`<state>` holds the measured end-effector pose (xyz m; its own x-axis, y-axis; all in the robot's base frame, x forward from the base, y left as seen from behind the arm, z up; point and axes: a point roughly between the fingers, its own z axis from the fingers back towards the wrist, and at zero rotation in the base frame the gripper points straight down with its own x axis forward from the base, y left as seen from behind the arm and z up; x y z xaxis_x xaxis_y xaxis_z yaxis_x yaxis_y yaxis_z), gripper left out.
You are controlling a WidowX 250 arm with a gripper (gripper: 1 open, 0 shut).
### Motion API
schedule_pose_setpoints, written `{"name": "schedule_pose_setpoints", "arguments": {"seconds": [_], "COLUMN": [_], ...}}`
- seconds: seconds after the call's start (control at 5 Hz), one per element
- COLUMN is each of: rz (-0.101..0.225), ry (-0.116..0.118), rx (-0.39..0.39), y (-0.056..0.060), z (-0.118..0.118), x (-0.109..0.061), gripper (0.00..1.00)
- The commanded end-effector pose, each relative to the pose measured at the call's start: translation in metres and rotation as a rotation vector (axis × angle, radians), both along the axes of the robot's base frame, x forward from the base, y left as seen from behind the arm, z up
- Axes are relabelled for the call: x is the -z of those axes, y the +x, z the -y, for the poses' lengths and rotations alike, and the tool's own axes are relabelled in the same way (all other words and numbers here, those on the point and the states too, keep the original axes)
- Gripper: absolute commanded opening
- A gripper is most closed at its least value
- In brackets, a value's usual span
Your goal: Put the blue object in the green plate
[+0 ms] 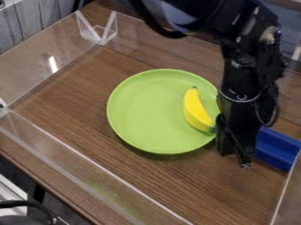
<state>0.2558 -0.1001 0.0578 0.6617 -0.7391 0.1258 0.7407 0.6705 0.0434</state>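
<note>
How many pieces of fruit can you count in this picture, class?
1: a yellow banana lying on the right side of the green plate. The arm may hide others.

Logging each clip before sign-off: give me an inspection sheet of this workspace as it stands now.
Surface: brown wood-grain table, bare apart from the items below.
Job's things: green plate lies flat near the middle; blue object lies on the table to the plate's right, off the plate, partly hidden behind the arm.
Clutter: a yellow banana lies on the plate's right side.
Grippers: the gripper points down between plate and blue object, fingers shut; no grip on the blue object can be made out.
Cables: black cabling loops along the upper arm.
Surroundings: clear plastic walls fence the table; a small clear stand sits at the far corner.
</note>
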Motion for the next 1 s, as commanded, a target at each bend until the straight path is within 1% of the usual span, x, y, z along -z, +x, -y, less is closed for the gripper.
{"name": "schedule_pose_setpoints", "arguments": {"seconds": [0.0, 0.2, 0.4, 0.8], "rz": [0.08, 0.095, 0.101, 0.097], "ry": [-0.039, -0.05, -0.059, -0.069], "rx": [-0.017, -0.025, -0.032, -0.045], "y": [0.011, 0.0115, 0.0125, 0.0144], "z": [-0.0001, -0.0008, -0.0015, -0.0026], "x": [-0.0128, -0.0102, -0.0093, -0.0118], "gripper": [0.0, 0.0, 0.0, 0.0]}}
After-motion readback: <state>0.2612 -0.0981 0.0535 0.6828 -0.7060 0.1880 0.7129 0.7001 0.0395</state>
